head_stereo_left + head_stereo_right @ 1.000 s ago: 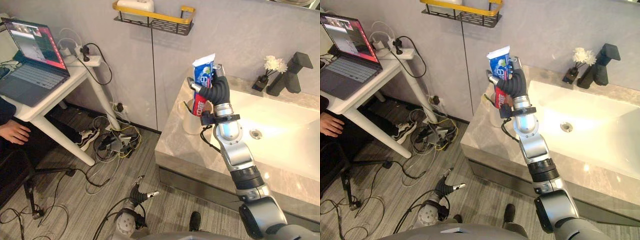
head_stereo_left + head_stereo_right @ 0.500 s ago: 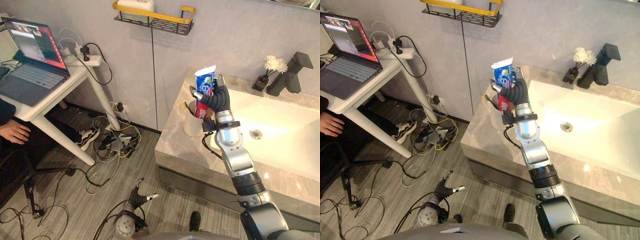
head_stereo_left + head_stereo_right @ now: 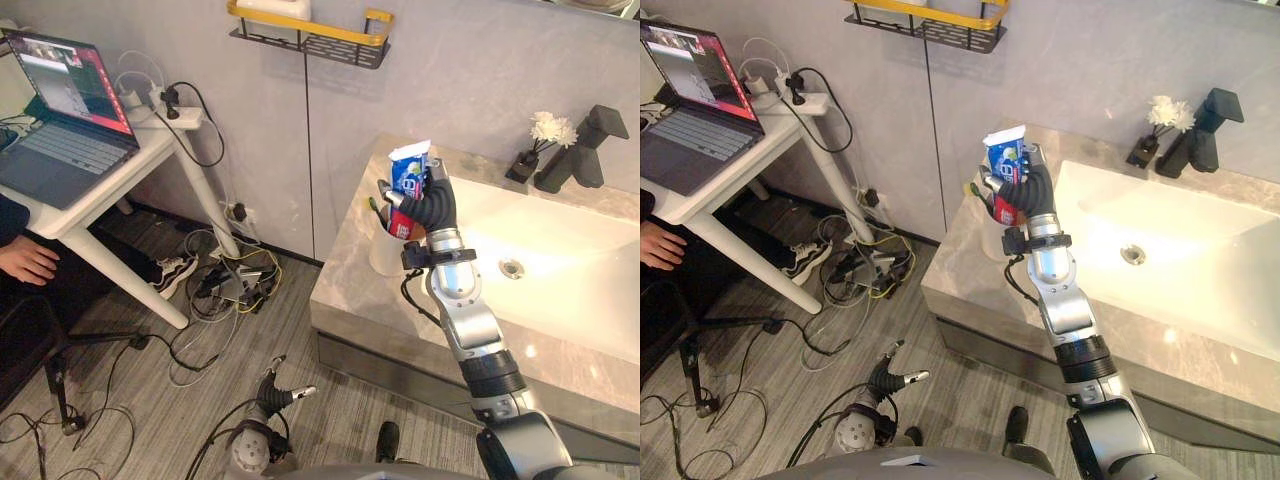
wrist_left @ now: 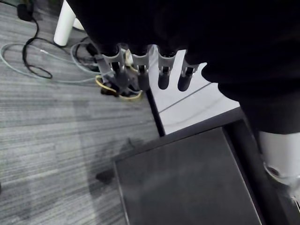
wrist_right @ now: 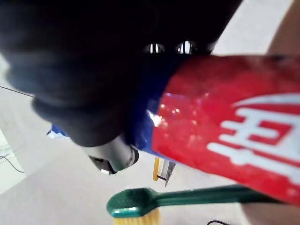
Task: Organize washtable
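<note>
My left hand (image 3: pixel 272 392) hangs at seven o'clock, fingers loose and straight. At the left edge of the counter (image 3: pixel 350 292), a white cup (image 3: pixel 384 252) holds a green toothbrush (image 5: pixel 187 199). My right hand (image 3: pixel 428 205) grips a red-and-blue toothpaste tube (image 3: pixel 409 172) upright over it. The basin (image 3: pixel 560 250) lies open at three o'clock.

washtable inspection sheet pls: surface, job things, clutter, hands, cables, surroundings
surface: grey marble counter around white sink basin
job's things: red and blue toothpaste tube upright over white cup; green toothbrush in cup
clutter: dark vase of white flowers beside black faucet
hands: right hand shut on tube; left hand open, low over floor
cables: tangle of cables on floor by white desk
surroundings: open laptop, person's hand, black and yellow wall shelf
</note>
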### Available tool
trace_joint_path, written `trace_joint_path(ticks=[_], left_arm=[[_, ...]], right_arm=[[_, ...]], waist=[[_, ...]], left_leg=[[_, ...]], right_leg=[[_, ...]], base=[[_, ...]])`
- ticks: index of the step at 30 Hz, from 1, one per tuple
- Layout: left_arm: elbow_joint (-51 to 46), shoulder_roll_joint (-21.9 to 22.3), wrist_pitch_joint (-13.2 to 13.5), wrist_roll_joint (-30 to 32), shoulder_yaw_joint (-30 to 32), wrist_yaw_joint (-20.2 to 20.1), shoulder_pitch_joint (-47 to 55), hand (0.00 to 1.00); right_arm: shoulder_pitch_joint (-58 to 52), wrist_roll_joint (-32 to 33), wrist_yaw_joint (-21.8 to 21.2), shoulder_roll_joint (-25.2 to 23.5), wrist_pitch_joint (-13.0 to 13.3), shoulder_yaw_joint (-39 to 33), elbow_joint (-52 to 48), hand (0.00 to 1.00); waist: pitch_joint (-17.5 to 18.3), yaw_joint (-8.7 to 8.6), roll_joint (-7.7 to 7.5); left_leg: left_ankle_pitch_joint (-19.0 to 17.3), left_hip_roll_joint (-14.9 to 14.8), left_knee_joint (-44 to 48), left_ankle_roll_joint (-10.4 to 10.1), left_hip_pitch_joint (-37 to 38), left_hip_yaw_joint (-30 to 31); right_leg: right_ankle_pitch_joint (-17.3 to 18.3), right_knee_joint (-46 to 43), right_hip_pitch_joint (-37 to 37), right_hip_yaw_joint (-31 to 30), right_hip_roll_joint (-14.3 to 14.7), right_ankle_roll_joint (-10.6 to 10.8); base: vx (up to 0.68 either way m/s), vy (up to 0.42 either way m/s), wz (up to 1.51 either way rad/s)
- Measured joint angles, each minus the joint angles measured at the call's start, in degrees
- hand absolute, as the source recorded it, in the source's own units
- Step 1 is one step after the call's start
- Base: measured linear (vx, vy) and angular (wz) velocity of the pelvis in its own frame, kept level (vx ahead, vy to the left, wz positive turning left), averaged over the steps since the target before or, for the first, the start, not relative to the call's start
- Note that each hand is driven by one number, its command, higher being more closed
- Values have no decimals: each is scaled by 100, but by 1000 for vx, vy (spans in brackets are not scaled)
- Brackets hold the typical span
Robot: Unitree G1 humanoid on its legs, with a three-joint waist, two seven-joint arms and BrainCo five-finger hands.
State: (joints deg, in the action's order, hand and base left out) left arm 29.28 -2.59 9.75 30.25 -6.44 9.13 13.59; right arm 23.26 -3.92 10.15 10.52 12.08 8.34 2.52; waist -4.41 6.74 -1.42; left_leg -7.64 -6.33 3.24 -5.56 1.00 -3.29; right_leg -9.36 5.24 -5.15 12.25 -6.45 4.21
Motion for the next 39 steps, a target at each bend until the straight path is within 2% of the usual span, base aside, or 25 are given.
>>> trace_joint_path(ticks=[17,39], left_arm=[[85,1,-4,6,1,56,-2,0],[391,17,-11,57,206,123,-88,0]], right_arm=[[-99,45,13,-127,38,-5,-90,0],[-435,52,170,-220,411,-8,-1654,0]], waist=[[2,-12,-2],[25,-87,-28]], left_leg=[[1,0,16,-1,32,-8],[-1,4,-28,1,228,-177]], right_leg=[[0,0,19,-13,3,0],[-3,0,106,-143,15,3]], base=[[0,0,0],[0,1,-3]])
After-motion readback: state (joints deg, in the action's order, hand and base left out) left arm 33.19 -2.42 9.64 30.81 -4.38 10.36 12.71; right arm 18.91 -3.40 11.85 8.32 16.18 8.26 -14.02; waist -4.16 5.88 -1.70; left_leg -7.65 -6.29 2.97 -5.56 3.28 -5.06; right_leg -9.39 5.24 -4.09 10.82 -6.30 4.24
